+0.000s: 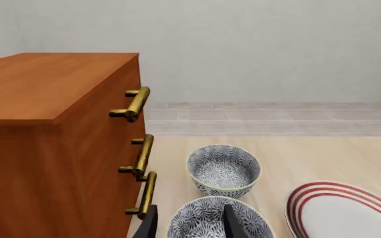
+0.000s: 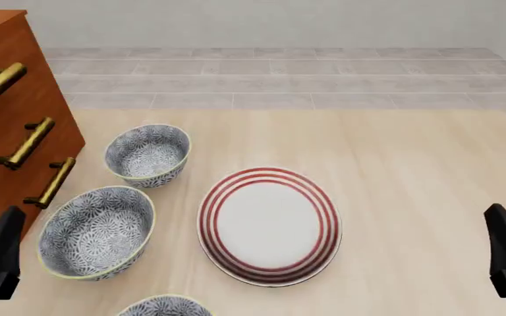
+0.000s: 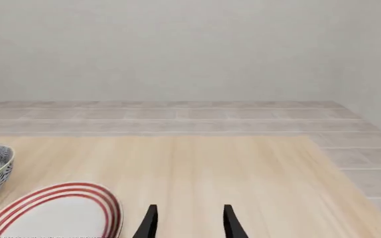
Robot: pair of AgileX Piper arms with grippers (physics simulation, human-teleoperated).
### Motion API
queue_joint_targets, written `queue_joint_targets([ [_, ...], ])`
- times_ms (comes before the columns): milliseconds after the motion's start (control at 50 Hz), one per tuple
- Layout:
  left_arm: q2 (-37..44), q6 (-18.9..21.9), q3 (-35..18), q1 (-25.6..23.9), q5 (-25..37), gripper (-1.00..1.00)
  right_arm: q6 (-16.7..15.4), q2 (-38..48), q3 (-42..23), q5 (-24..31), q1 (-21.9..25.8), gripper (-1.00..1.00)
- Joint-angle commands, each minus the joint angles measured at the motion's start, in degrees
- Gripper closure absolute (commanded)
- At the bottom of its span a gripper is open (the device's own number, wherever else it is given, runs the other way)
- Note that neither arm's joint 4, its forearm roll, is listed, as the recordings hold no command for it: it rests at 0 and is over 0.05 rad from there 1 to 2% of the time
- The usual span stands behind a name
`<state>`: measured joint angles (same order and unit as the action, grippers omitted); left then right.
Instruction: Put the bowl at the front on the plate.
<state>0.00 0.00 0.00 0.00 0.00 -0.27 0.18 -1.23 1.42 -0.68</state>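
While the plate (image 2: 270, 226) lies bare near the middle of the table (image 2: 411, 171), nothing of the task appears done: no bowl rests on it, and neither arm holds anything. The bowl (image 2: 165, 307) at the front shows only as a sliver of patterned rim at the lower edge of the front view, nearest the arms and just beside the plate's near-left edge; judging by this, the reach, grasp, lift and placement all remain. The left gripper (image 1: 190, 223) has its fingers spread apart with nothing between them, and the right gripper (image 3: 189, 223) is likewise spread and unloaded over bare wood. The front view alone takes in all three bowls, the middle bowl (image 2: 97, 232) and the far bowl (image 2: 147, 155) lined up along the wooden cabinet (image 2: 11, 99). The left wrist view shows only those latter two and the cabinet's brass handles (image 1: 137, 158) close by, missing the target bowl altogether. The right wrist view offers part of the plate and one bowl's edge.
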Motion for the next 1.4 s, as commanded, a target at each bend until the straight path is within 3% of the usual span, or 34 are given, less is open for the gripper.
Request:
queue_joint_targets([
  [20,0.00,0.00,0.00,0.00,0.00,-1.00,0.15,-0.03,0.97,-0.91,1.11,-1.00],
  [180,0.00,0.00,0.00,0.00,0.00,-1.00,-0.03,0.11,0.11,0.20,1.38,-1.00],
  [480,0.00,0.00,0.00,0.00,0.00,-1.00,-2.73,13.26,-9.02,-3.69,5.52,-1.00],
  [880,0.00,0.00,0.00,0.00,0.00,-1.00,-5.46,29.66,-19.66,-2.69,16.55,-1.00],
  [1200,0.00,0.00,0.00,0.00,0.00,-1.00,-1.60,39.39,-27.95,2.52,24.97,-1.00],
  [1320,0.00,0.00,0.00,0.00,0.00,-1.00,-2.91,43.95,-30.62,3.95,29.08,-1.00],
  [1360,0.00,0.00,0.00,0.00,0.00,-1.00,-1.10,44.19,-31.81,4.36,29.74,-1.00],
  [1400,0.00,0.00,0.00,0.00,0.00,-1.00,-2.49,45.58,-32.83,5.03,30.54,-1.00],
])
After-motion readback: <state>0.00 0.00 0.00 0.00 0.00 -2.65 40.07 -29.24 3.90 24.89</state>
